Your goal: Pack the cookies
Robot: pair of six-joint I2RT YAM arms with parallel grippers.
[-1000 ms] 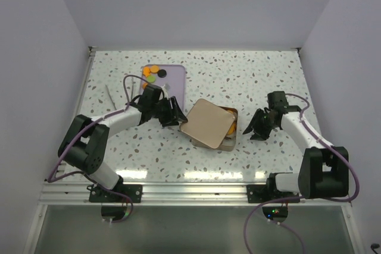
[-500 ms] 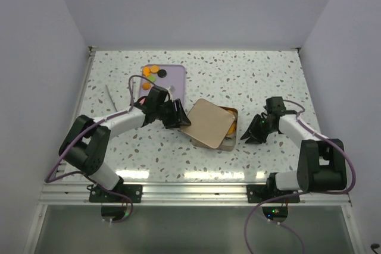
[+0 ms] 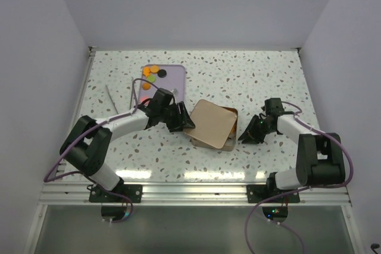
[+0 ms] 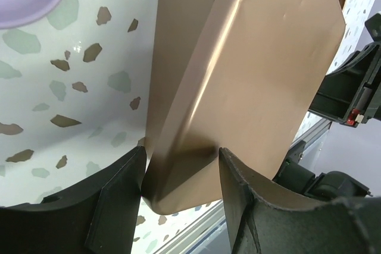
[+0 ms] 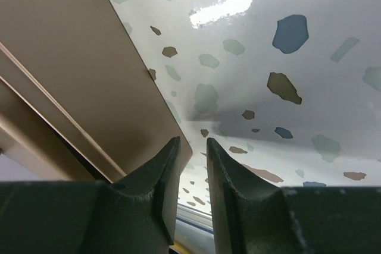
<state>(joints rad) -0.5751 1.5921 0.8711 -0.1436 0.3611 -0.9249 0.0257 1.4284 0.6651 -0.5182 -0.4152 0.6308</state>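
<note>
White walls stand around a speckled table point(image 3: 262, 75), and at its middle a metal tin point(image 3: 229, 141) sits with its tan lid point(image 3: 208, 123) lying tilted over it. The left gripper point(image 3: 178, 118) is closed on the left edge of the lid, one finger on each face. The right gripper point(image 3: 244, 137) is just beside the right wall of the tin; its fingers point(image 5: 164, 173) stand close together with a thin gap and hold nothing. The cookies point(image 3: 153, 72) that I can see lie on the lilac tray point(image 3: 174, 78), in the upper left part of the table, and in the tin. The lid hides part of the inside of the tin. I cannot tell whether the lid goes on or off. Either way, I think the left arm should move it slowly and level, while the right fingers brace the wall so that the tin does not slide. I count one tin, one lid and one tray. On the tray there are about three orange cookies, one black and one green; the arm partly covers the rest.
</note>
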